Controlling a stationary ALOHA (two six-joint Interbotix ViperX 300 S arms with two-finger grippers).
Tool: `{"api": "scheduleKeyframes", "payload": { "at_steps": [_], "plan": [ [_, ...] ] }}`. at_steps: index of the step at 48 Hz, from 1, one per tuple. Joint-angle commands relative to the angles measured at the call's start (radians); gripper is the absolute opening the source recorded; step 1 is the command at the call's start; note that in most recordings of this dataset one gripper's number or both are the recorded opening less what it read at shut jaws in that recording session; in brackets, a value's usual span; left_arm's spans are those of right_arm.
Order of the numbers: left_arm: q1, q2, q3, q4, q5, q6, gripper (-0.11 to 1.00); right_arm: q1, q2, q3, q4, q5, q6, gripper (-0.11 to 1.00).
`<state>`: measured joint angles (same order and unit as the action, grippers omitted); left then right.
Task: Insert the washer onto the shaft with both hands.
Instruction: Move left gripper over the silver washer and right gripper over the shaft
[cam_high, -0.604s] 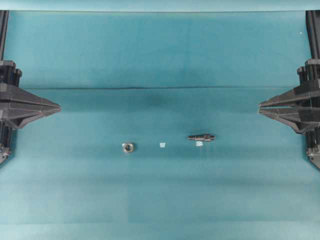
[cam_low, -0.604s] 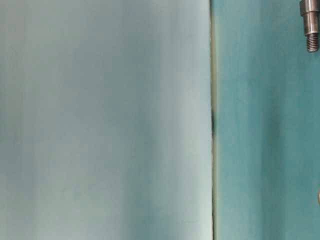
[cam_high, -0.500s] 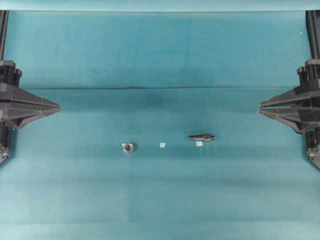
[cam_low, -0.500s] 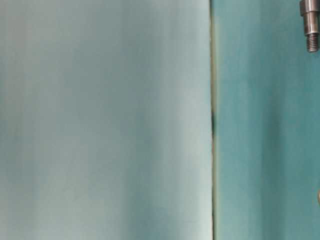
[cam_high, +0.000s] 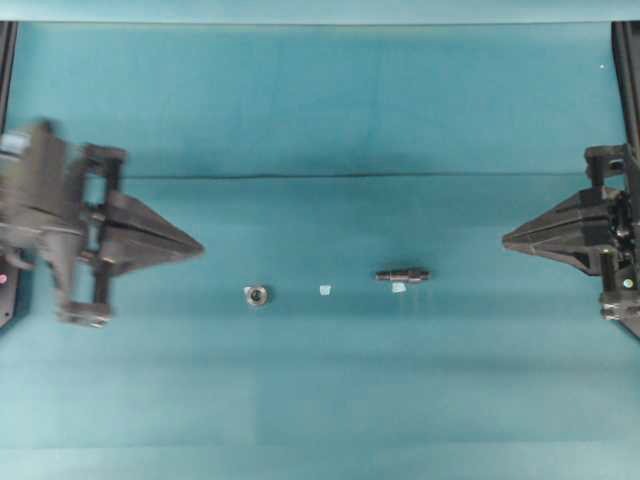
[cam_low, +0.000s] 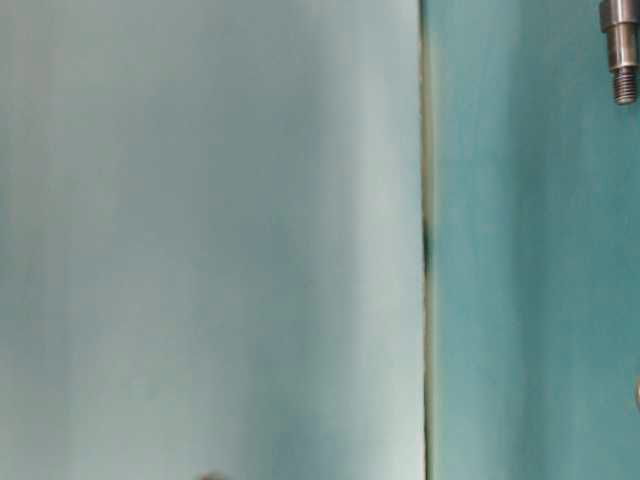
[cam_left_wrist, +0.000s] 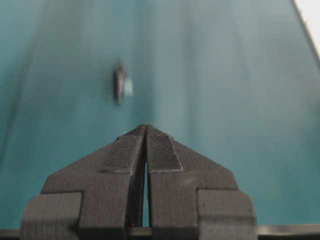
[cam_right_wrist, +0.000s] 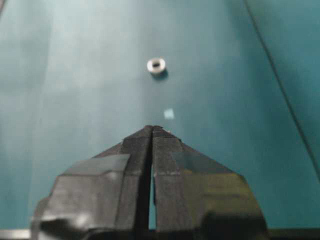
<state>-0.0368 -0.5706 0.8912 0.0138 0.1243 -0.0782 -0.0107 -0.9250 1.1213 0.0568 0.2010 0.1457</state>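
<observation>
The surface (cam_high: 320, 110) is covered by a teal cloth, crossed by a dark crease running left to right. On it are laid the washer (cam_high: 256, 295) at the left, flat with its hole upward, and the shaft (cam_high: 402, 274) on its side well to the right. A pale tape scrap (cam_high: 325, 290) is seen between them; another (cam_high: 399, 288) lies just beside the shaft.

Both arms are black. The left gripper (cam_high: 198, 244) has two triangular fingers that make a sharp point, with a boxy frame behind. Its inner pads (cam_left_wrist: 161, 152) have a fine ribbed texture. The right gripper (cam_high: 507, 240) has the same shape, and one of its dark fingers has a dull yellowish patch.
</observation>
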Motion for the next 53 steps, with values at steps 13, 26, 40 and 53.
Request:
{"api": "scheduleKeyframes", "payload": {
  "at_steps": [13, 26, 40, 53],
  "plan": [
    [-0.005, 0.161, -0.155, 0.005, 0.178, 0.002, 0.02, -0.003, 0.196, -0.146, -0.003, 0.179, 0.006, -0.10],
    [-0.003, 0.268, -0.236, 0.006, 0.364, 0.002, 0.02, -0.005, 0.360, -0.224, -0.032, 0.229, -0.003, -0.10],
    [0.003, 0.399, -0.318, 0.012, 0.448, 0.005, 0.02, -0.003, 0.517, -0.327, -0.035, 0.334, -0.092, -0.10],
    [0.012, 0.454, -0.347, 0.017, 0.449, 0.034, 0.02, -0.009, 0.643, -0.385, -0.035, 0.402, -0.230, -0.10]
  ]
}}
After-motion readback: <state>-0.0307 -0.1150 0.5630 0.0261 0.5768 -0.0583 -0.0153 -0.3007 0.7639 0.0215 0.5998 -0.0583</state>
